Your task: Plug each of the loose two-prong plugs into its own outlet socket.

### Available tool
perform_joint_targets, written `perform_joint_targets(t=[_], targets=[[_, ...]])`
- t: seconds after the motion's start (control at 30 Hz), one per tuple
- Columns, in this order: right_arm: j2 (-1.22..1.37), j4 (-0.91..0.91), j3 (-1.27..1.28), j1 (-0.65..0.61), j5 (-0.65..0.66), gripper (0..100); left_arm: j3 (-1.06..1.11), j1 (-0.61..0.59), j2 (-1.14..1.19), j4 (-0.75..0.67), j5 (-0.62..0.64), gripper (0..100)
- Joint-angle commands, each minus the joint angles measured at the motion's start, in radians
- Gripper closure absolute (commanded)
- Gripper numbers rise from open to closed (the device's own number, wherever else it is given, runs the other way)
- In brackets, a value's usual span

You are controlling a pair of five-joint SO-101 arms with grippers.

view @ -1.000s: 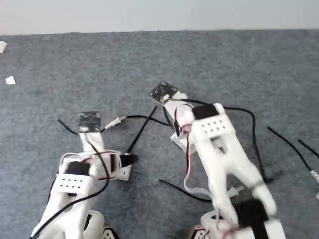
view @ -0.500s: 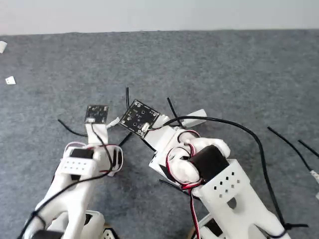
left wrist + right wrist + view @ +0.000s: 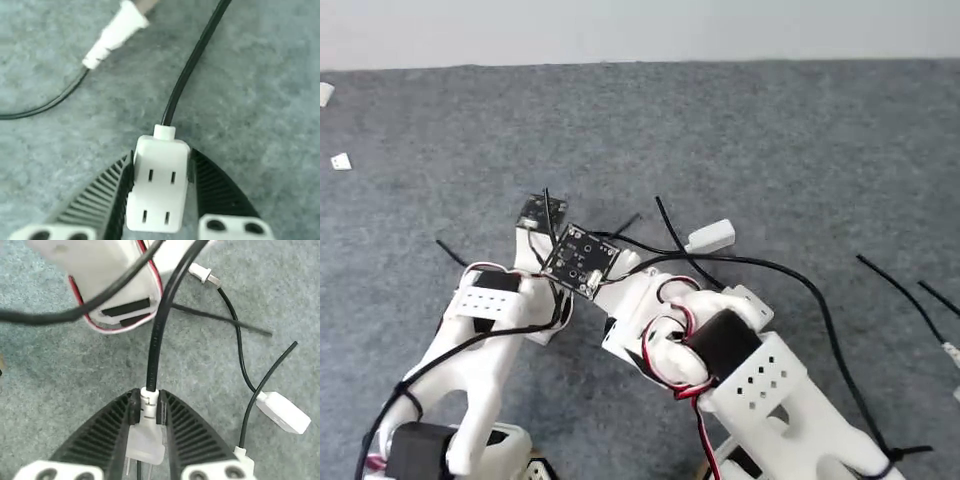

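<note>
**White socket block and white plug, one in each gripper**

White plastic marks the task's things. The held plug (image 3: 145, 437) sits between the ribbed black fingers of the right gripper (image 3: 148, 400). Those fingers are closed tight on its body, and its black cord (image 3: 159, 330) runs straight out past the fingertips. The loose socket block (image 3: 282, 412), taken here as the reference, lies on the carpet near this gripper and off to one side. It is apart from the fingers and has a black lead of its own.

The held socket block (image 3: 159, 187) is clamped between the fingers of the left gripper (image 3: 160, 165), which are parted only as far as the block is wide. Two pairs of slots face the wrist camera, and a black cord (image 3: 192, 65) leaves the block's far end. A loose plug (image 3: 115, 35) lies on the carpet beyond that block, not touching it.

A pronged plug (image 3: 202, 274) lies farther from the loose socket block than the right gripper does. Whether it is the same plug as the one in the left wrist view cannot be told.

In the high view the loose socket block (image 3: 710, 236) rests on the grey carpet (image 3: 800, 150). The right arm (image 3: 750, 380) is just below and to the left of it. The left arm (image 3: 485, 340) is farther left, and the wrists of the two arms crowd together there. Two small camera boards (image 3: 580, 262) overlap to the left of the block and hide the fingers beneath. Loose black cables (image 3: 890, 285) lie well to the right of the block, and white scraps (image 3: 340, 161) lie far to its left.
</note>
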Motion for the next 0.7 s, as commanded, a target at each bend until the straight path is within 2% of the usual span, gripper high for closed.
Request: perform_joint_targets(t=[0.0,0.17,0.3,0.47,0.67], targets=[[-0.028,-0.050,0.012,-0.007,-0.003,99.0,0.007,0.040,0.015,0.040,-0.021,86],[-0.027,-0.102,0.052,0.036,0.000,99.0,0.005,0.054,0.008,0.084,-0.021,85],[0.019,-0.119,0.055,0.077,0.015,99.0,0.050,0.158,-0.080,0.146,-0.015,85],[0.107,-0.142,0.043,0.091,0.018,99.0,0.136,0.235,-0.253,0.140,0.157,85],[0.136,-0.116,0.005,0.091,0.018,99.0,0.159,0.242,-0.316,0.140,0.181,85]])
